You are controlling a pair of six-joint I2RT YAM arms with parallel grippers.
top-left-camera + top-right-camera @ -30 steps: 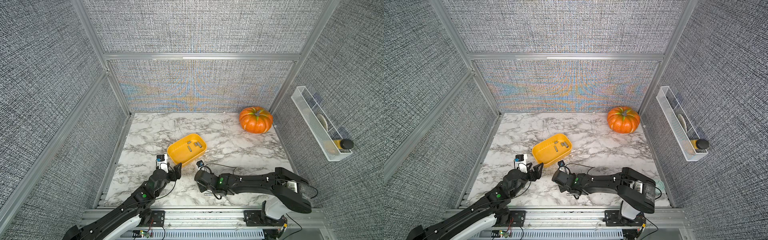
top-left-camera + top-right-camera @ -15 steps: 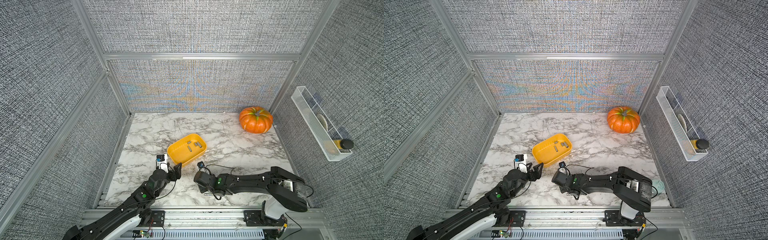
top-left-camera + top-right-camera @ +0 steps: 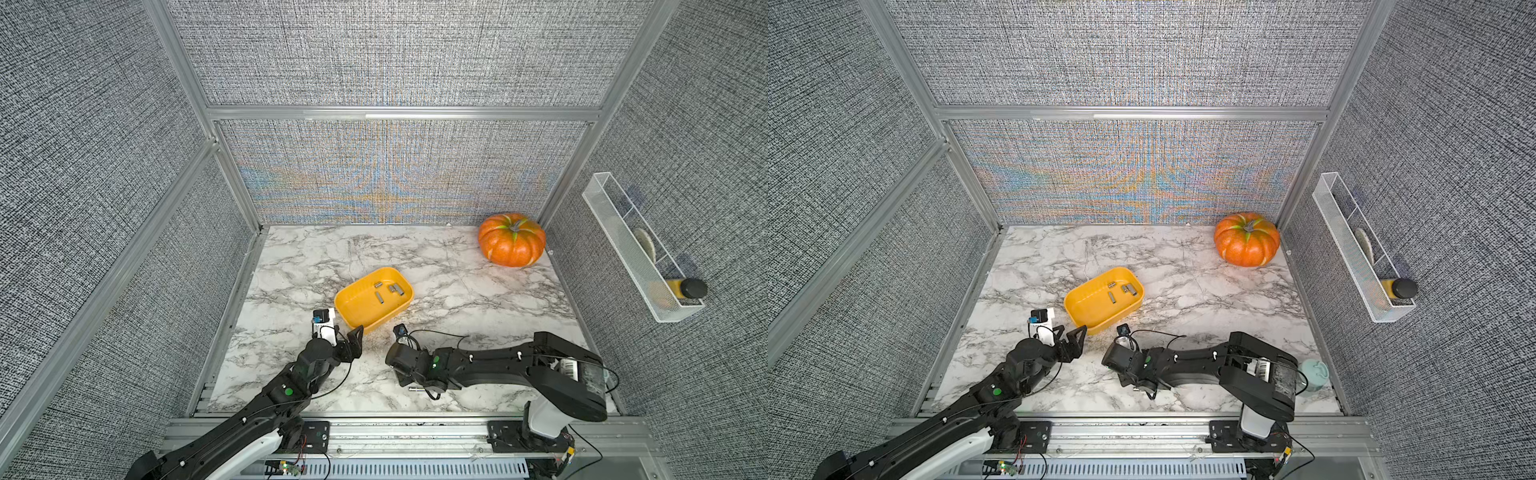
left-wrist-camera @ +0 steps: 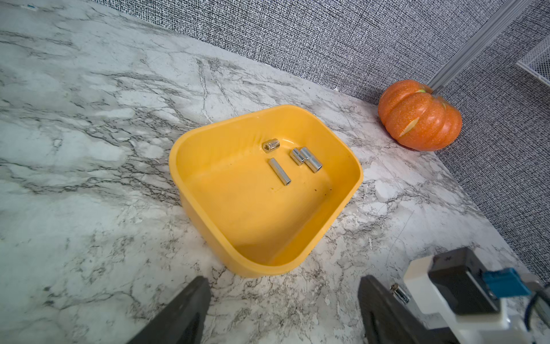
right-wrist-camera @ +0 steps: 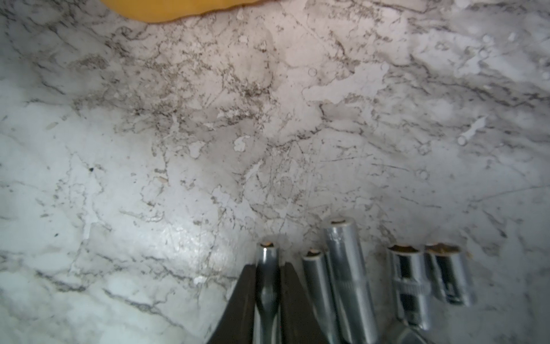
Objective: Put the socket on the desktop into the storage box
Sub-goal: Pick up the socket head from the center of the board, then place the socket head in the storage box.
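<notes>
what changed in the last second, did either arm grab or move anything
The right gripper narrowed its jaws onto the slim socket lying on the desktop, and its elbow swung slightly toward the robot's left. The left gripper stayed open by the storage box; the four sockets in it and the pumpkin did not move.

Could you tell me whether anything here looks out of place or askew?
The pumpkin in the far corner of the desktop seems unrelated to the job, and the storage box sits skewed to its edges.
</notes>
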